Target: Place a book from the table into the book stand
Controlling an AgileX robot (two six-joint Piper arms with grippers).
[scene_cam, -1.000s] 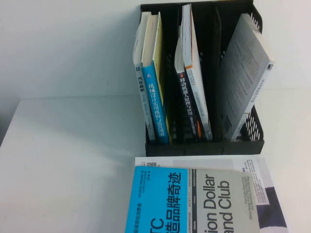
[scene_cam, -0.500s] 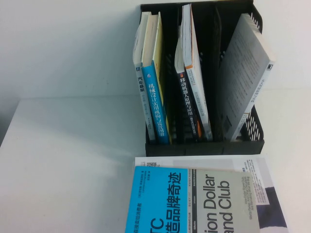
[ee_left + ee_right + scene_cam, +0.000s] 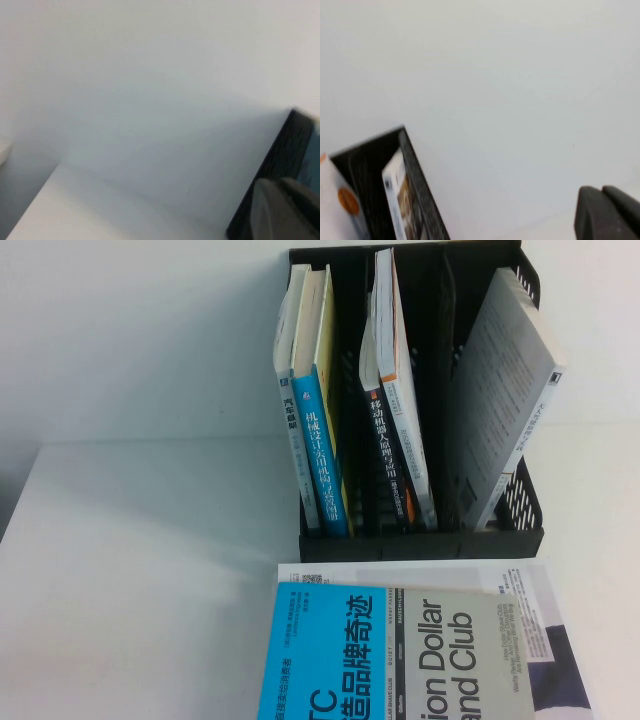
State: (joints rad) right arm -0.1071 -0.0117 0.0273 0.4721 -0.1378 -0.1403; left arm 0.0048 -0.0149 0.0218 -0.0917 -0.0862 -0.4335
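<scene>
The blue and grey book point(image 3: 395, 655) with "Dollar ... Club" text lies flat at the near edge of the white table point(image 3: 140, 570), on top of a large white book point(image 3: 520, 585). The black book stand point(image 3: 415, 400) stands behind it with several books upright or leaning in its slots. Neither arm shows in the high view. My left gripper point(image 3: 282, 210) is shut and empty, beside the stand's black edge point(image 3: 280, 160). My right gripper point(image 3: 607, 212) is shut and empty, with the stand's corner point(image 3: 415, 170) off to one side.
A white wall rises behind the table. In the stand, a blue-spined book point(image 3: 322, 440) sits in the left slot, a dark-spined one point(image 3: 390, 440) in the middle, a grey one point(image 3: 505, 400) leans at the right.
</scene>
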